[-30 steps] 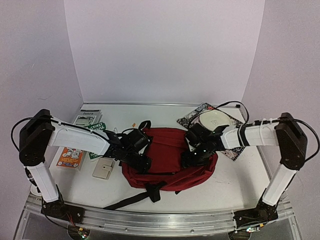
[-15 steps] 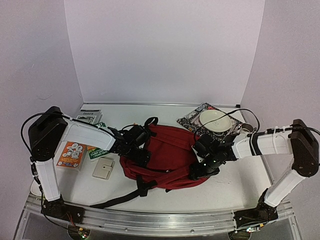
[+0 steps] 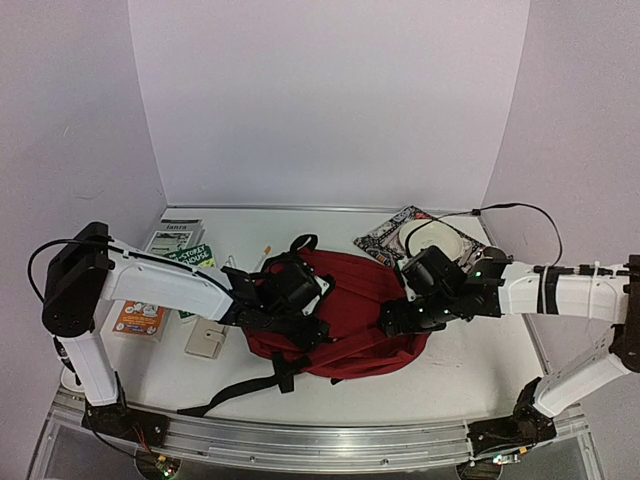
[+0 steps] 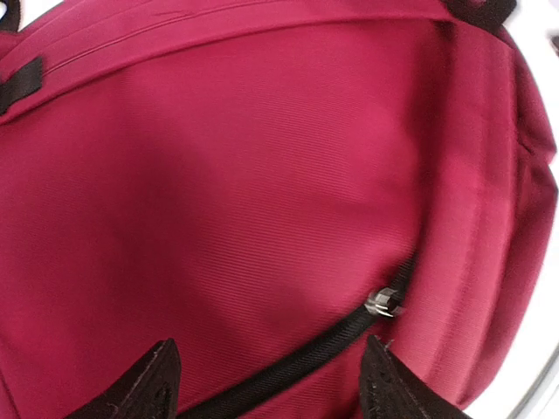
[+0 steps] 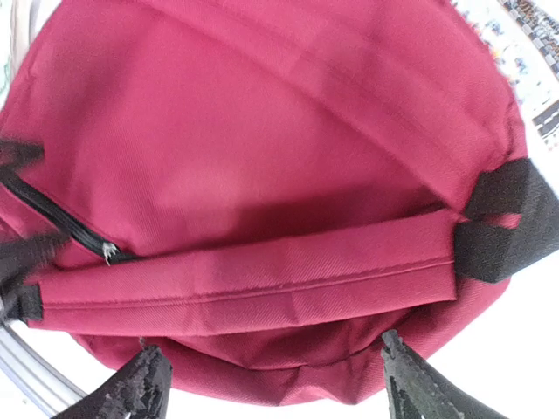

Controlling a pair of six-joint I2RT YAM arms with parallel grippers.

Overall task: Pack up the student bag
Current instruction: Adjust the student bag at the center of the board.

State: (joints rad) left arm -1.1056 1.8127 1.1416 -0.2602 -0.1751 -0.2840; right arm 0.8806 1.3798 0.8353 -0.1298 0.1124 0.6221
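The student bag (image 3: 345,310) is a dark red backpack lying flat in the middle of the table, black straps trailing toward the near edge. My left gripper (image 3: 305,325) is open over the bag's left part; in the left wrist view its jaws stand wide apart (image 4: 271,388) above red fabric and a black cord with a metal tip (image 4: 382,302). My right gripper (image 3: 393,320) is open at the bag's right side; in the right wrist view it (image 5: 275,384) straddles the bag's edge below a red shoulder strap (image 5: 253,279). The bag looks closed.
Books and cards (image 3: 180,245) lie at the left, with an orange booklet (image 3: 138,317) and a beige pouch (image 3: 206,339). A pencil (image 3: 263,257) lies behind the bag. A patterned book (image 3: 385,235) with a white bowl (image 3: 435,240) sits at the back right.
Both grippers have moved over the bag; the left moved right, the right moved up and right. The bag has shifted slightly; the right arm has stretched out.
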